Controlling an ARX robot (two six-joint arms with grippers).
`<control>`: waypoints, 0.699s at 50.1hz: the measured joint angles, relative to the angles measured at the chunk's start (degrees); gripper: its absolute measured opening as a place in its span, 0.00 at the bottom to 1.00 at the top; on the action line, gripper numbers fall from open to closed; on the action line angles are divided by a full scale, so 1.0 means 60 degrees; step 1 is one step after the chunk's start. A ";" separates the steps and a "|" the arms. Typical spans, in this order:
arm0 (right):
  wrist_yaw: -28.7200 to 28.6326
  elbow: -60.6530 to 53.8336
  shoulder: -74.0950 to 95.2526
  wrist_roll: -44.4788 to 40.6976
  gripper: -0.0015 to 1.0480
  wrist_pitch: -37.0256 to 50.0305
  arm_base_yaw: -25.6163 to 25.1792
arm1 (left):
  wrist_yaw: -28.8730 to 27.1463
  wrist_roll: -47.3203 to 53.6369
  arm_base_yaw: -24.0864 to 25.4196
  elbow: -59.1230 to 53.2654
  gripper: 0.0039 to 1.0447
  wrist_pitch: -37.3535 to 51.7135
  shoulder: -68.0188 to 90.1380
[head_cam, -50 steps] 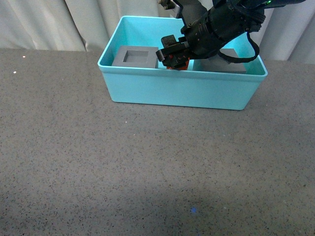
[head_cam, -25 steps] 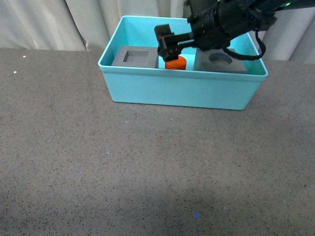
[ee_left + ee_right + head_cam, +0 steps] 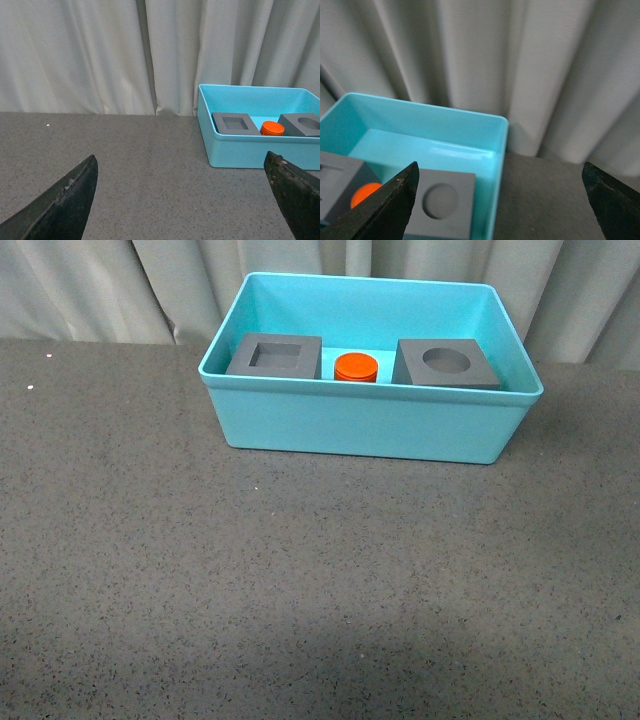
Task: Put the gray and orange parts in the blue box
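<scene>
The blue box stands at the far middle of the table. Inside it, the gray cube with a square recess is on the left. The orange cylinder is in the middle and the gray cube with a round recess is on the right. Neither arm shows in the front view. My left gripper is open and empty, high over the table, well short of the box. My right gripper is open and empty, raised and pulled back, clear of the box.
A pale curtain hangs behind the table. The dark speckled tabletop stretches in front of the box and to both sides of it.
The right arm has released the orange cylinder in the box between the two cubes, then risen and pulled back out of the front view.
</scene>
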 joint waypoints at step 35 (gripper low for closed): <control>0.2907 -0.6076 -0.5785 -0.1381 0.91 0.2437 -0.1603 | 0.0000 0.0000 0.0000 0.0000 0.94 0.0000 0.0000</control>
